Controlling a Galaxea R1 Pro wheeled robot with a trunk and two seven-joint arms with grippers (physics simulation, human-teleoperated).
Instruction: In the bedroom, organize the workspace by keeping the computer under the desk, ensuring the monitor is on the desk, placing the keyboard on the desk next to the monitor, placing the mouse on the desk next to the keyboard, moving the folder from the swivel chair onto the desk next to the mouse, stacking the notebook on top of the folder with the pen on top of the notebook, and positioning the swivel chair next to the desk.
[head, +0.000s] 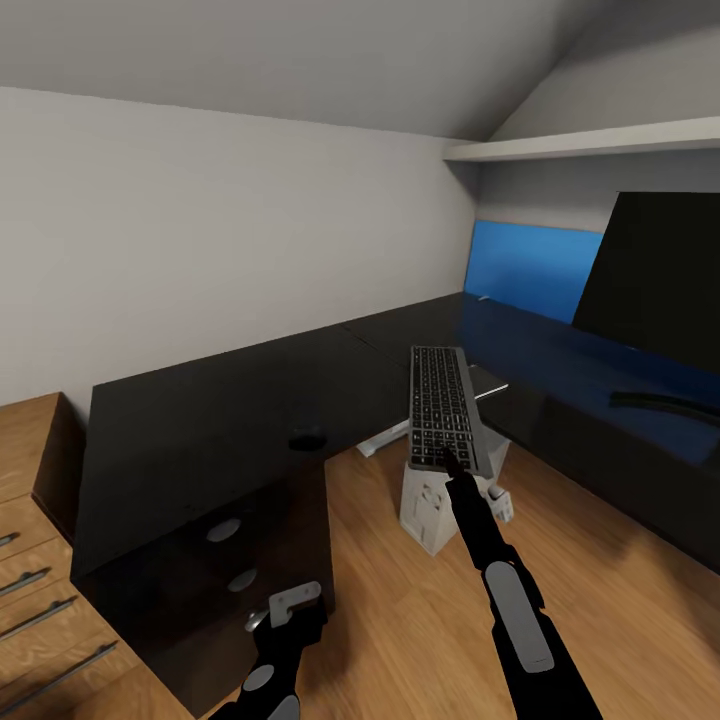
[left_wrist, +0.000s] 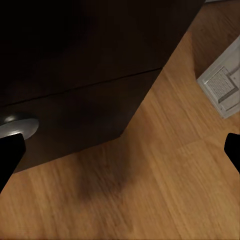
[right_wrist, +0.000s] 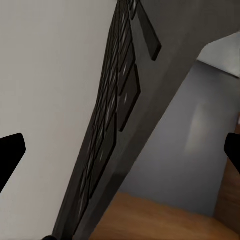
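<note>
Here, through the head camera, I saw my right gripper (head: 458, 462) raised at the near end of the long slim keyboard with dark keys in a silvery-grey frame (head: 443, 405). The keyboard was up in the air, above the light wood floor (head: 420, 610) in the inner corner of the large L-shaped desk with the glossy black top (head: 230, 410), its far end pointing toward the desk. I read the right gripper as spread wide open at that near end. In the right wrist camera the keyboard (right_wrist: 112, 125) ran close and steeply tilted between the dark fingertips (right_wrist: 10, 152).

Below the keyboard stood the light grey boxy tower case of the computer (head: 430, 510), on the floor by the desk's white leg. The small black oval mouse (head: 306, 438) lay on the desk's left wing near its front edge, well apart from the keyboard. The wide black flat monitor (head: 655, 275) stood on the desk's right wing, in front of a blue wall panel (head: 525, 265).

My left gripper (head: 290, 605) hung low beside the black drawer unit with round silver knobs (head: 215, 560). Its fingers were spread apart in the left wrist camera, holding nothing.
</note>
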